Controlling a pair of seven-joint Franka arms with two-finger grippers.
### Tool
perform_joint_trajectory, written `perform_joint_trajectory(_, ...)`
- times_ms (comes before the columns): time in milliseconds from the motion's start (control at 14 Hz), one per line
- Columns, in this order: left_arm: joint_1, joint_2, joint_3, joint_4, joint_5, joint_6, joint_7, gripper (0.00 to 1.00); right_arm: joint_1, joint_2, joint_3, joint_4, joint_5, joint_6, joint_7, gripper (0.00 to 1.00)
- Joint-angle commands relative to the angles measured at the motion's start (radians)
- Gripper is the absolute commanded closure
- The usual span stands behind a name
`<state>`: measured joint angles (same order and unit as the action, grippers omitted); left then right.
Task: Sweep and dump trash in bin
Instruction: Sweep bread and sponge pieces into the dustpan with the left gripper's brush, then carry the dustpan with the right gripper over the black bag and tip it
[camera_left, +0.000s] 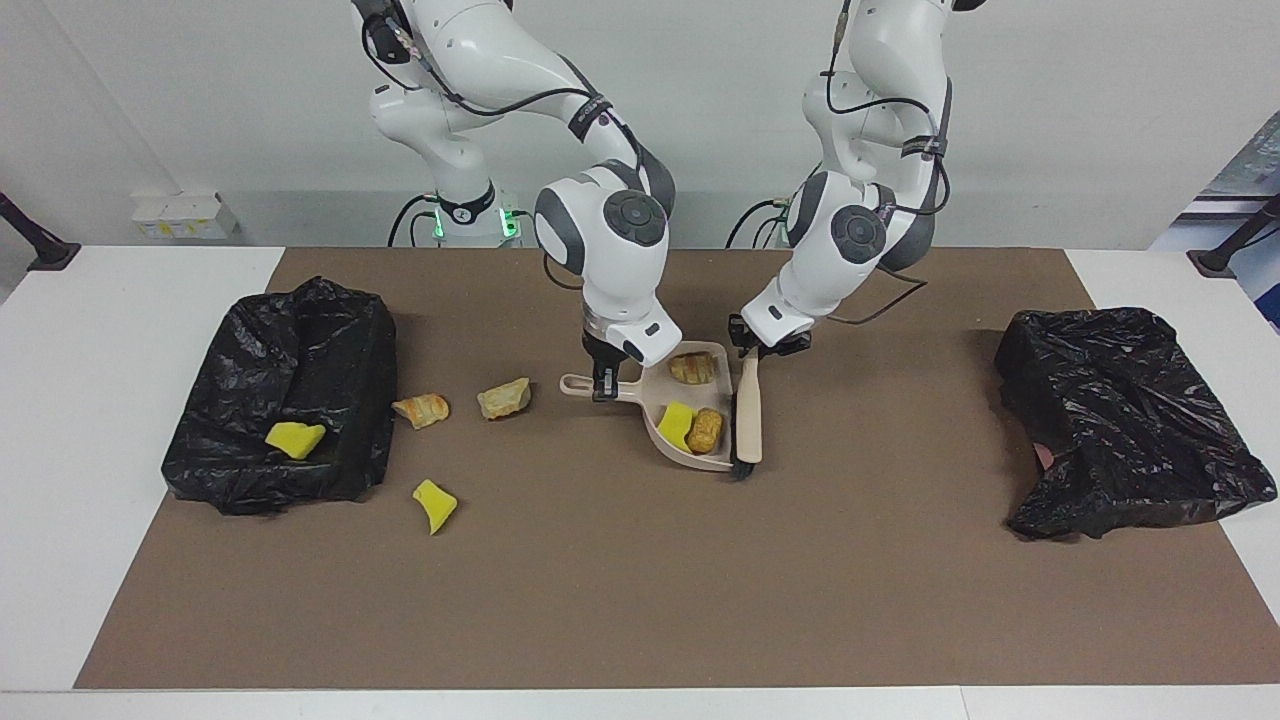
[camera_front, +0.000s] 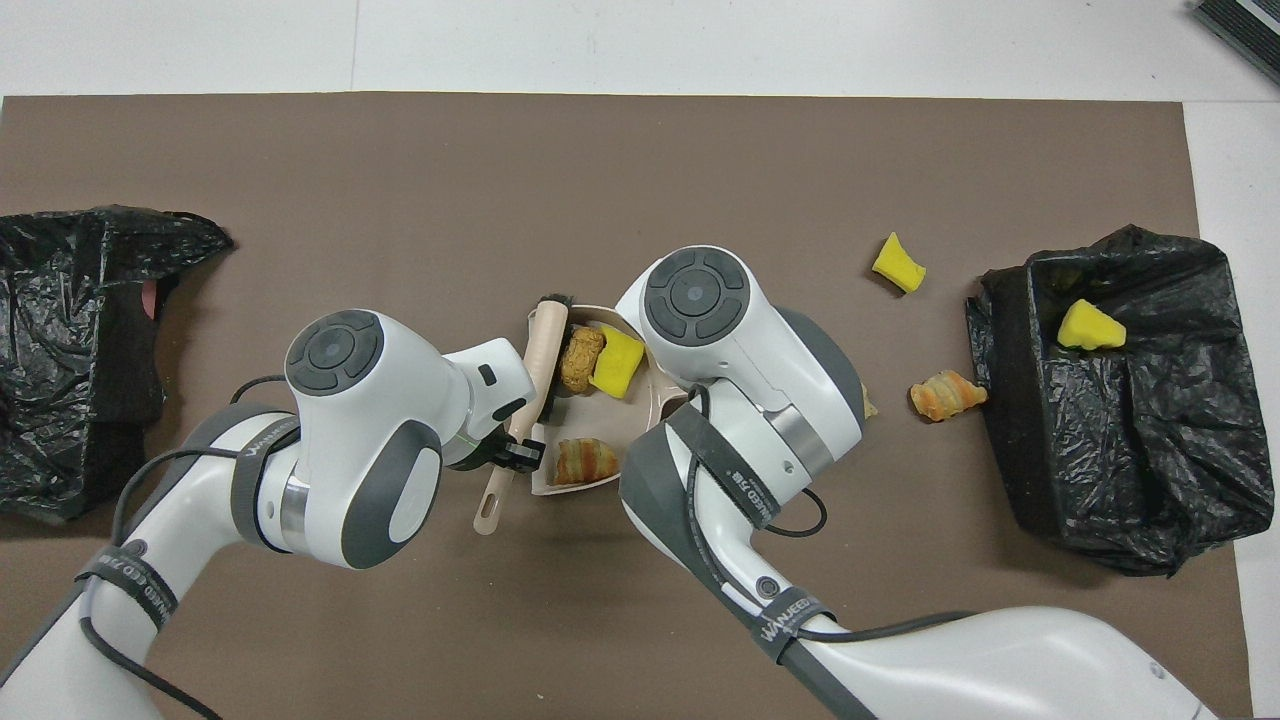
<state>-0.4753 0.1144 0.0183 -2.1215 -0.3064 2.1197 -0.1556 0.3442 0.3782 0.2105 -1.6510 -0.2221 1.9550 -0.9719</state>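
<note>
Beside the brush-gripping left fingers (camera_left: 757, 349), trash (camera_left: 693, 428) lies in the right-held dustpan (camera_left: 668, 440).

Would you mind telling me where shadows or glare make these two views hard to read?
Facing view: soft even light, only faint shadows beside the bins and the dustpan. The black liners glint, but their folds still show. Overhead view: the right arm's bulk covers the dustpan's handle. A yellow wedge stands out in the dark bin. No blur in either.
</note>
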Motion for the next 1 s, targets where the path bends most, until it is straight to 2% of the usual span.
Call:
perform_joint_trajectory(0, 0.069, -0.025, 0.006, -0.005, 0.012, -0.018, -0.061, 1.0, -0.043, -0.045, 0.007, -0.019, 0.02, 0.038, -0.062, 1.0)
perform_joint_trajectory(143, 0.086, -0.045, 0.006, -0.012, 0.058, -0.021, -0.131, 1.0, -0.079, -0.064, 0.009, -0.021, 0.027, 0.039, -0.099, 1.0)
perform_joint_trajectory(358, 0.058, -0.059, 0.002, -0.024, 0.093, -0.015, -0.245, 1.0, -0.155, -0.143, 0.007, -0.044, 0.081, 0.018, -0.169, 1.0)
perform_joint_trajectory(573, -0.015, -0.099, 0.002, -0.087, 0.093, 0.002, -0.285, 1.0, -0.253, -0.252, 0.007, -0.119, 0.084, -0.01, -0.235, 1.0)
perform_joint_trajectory(717, -0.077, -0.148, 0.0, -0.164, 0.093, 0.048, -0.317, 1.0, -0.341, -0.32, 0.007, -0.17, 0.11, -0.011, -0.306, 1.0)
perform_joint_trajectory(932, -0.19, -0.214, -0.003, -0.245, 0.093, 0.054, -0.401, 1.0, -0.499, -0.375, 0.007, -0.191, 0.127, -0.036, -0.48, 1.0)
